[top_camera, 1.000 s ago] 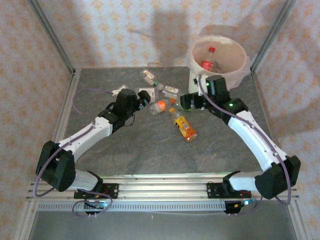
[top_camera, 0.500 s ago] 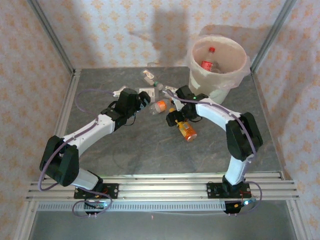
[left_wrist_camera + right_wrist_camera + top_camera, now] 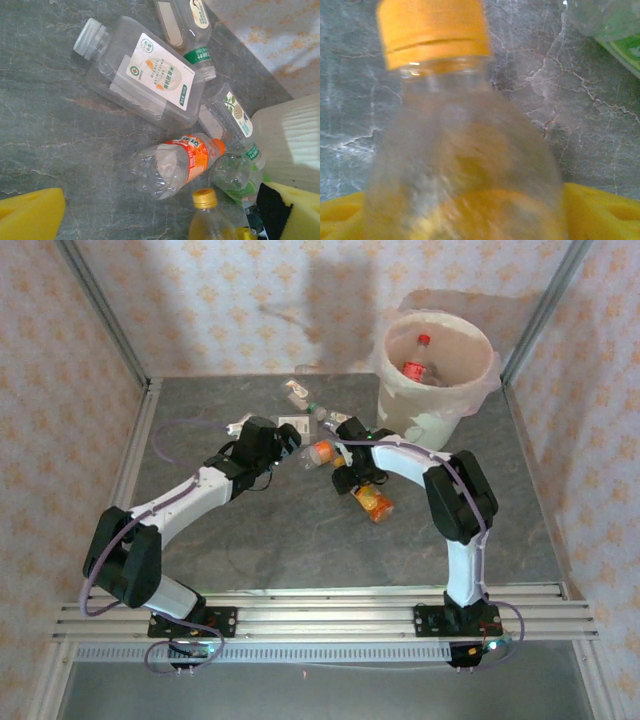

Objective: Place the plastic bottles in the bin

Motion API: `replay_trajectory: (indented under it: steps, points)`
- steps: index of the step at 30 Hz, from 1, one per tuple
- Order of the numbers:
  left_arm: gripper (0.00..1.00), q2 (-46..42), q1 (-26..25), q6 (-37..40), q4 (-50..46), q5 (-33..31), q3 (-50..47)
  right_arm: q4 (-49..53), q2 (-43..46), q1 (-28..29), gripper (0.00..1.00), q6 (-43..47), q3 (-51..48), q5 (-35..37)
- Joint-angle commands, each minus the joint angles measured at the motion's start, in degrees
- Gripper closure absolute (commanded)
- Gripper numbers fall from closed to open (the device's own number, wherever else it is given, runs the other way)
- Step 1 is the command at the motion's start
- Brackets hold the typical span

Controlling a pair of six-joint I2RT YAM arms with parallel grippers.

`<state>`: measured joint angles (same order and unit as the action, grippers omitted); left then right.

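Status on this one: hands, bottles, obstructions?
Left hand open near bottle pile. Right hand astride orange-capped bottle, grip unconfirmed. Red-capped bottle in bin; nothing blocking.

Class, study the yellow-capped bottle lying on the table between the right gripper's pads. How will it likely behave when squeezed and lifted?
Thin clear plastic: the yellow-capped bottle probably dents between the right gripper's pads. No liquid shows near its neck, so likely light. Round and on its side, it may roll if nudged.
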<state>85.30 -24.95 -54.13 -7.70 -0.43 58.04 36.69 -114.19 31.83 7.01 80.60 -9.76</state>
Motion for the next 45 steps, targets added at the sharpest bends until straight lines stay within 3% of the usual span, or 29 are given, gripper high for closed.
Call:
replay_trajectory:
  steps: [1, 4, 9, 24, 30, 38, 45]
  points:
    - [0.00, 0.15, 0.57, -0.05, -1.67, -0.36, 1.90, -0.72, -0.39, 0.38, 0.28, -1.09, 1.14, 3.26]
    - [0.00, 0.13, 0.61, 0.05, -1.79, -0.54, 1.90, -2.70, 2.59, 0.37, 0.39, -1.46, -1.09, 3.26]
    - [0.00, 0.28, 0.69, 0.14, -2.12, -0.56, 1.99, -9.31, 12.81, 0.33, 0.49, -1.98, -7.85, 0.81]
    - [0.00, 0.84, 0.95, 0.06, -1.96, 0.05, 2.34, -27.03, 39.84, -1.45, 0.65, -4.23, -19.38, 6.07]
    - [0.00, 0.51, 0.91, 0.37, -2.54, 0.10, 2.45, -30.27, 42.95, -6.76, 0.65, -3.52, -17.19, -0.70]
    - [0.00, -0.30, 0.92, 0.48, -3.22, -0.35, 1.90, -31.12, 42.02, -14.81, 0.66, -6.33, -7.96, -14.99]
    - [0.00, -0.22, 0.91, 0.22, -3.14, -0.28, 1.72, -32.78, 38.45, -19.49, 0.68, -8.15, 1.04, -16.83]
